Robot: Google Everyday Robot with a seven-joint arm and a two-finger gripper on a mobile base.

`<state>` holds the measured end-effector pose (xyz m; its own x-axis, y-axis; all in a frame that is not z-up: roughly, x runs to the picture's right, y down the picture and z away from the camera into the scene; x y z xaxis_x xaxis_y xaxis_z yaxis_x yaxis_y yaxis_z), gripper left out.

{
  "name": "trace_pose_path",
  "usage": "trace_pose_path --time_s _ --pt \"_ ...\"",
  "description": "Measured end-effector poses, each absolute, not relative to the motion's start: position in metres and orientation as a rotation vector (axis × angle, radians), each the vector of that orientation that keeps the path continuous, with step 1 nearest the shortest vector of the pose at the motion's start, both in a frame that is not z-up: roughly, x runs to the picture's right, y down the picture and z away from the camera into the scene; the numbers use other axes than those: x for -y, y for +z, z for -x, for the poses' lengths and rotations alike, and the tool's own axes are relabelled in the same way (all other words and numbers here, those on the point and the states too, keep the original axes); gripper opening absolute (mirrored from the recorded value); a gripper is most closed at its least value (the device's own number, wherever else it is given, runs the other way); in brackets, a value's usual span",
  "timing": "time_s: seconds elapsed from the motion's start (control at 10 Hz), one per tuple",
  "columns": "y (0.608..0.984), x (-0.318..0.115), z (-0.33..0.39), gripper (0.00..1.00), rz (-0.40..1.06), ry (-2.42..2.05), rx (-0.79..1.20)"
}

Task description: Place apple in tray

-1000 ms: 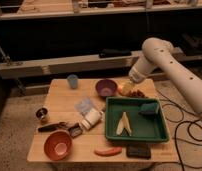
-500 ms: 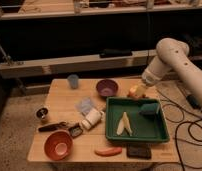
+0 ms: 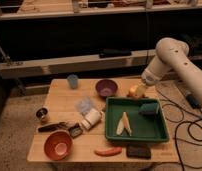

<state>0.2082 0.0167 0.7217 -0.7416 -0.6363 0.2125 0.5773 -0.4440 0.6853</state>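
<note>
Apple (image 3: pixel 132 91), small and dark red, sits just behind the far rim of the dark green tray (image 3: pixel 136 134), below the tip of my claw (image 3: pixel 139 90). I judge it light, firm and smooth, apt to roll or slip, so I would take it across its widest middle. I cannot tell how my claw stands, nor whether the fruit rests on the bench (image 3: pixel 64 107) or hangs in my grip. Inside the tray lie a pale wedge-shaped piece (image 3: pixel 124 123) and a dark green block (image 3: pixel 149 108) I cannot identify.
</note>
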Motion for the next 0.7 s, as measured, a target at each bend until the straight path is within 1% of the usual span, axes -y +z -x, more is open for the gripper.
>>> trace_pose_path --time_s 0.2,0.3,0.5,0.6,0.7 --pt "0.725 -0.020 -0.208 0.29 -0.097 -2.191 1.000" --pt "0.732 -0.026 -0.208 0.29 -0.098 -2.191 0.999" --pt "0.759 -0.049 -0.209 0.29 -0.097 -2.190 0.998" --pt "0.772 -0.061 -0.210 0.28 -0.096 -2.189 0.999" --pt "0.786 -0.073 -0.209 0.18 -0.097 -2.190 1.000"
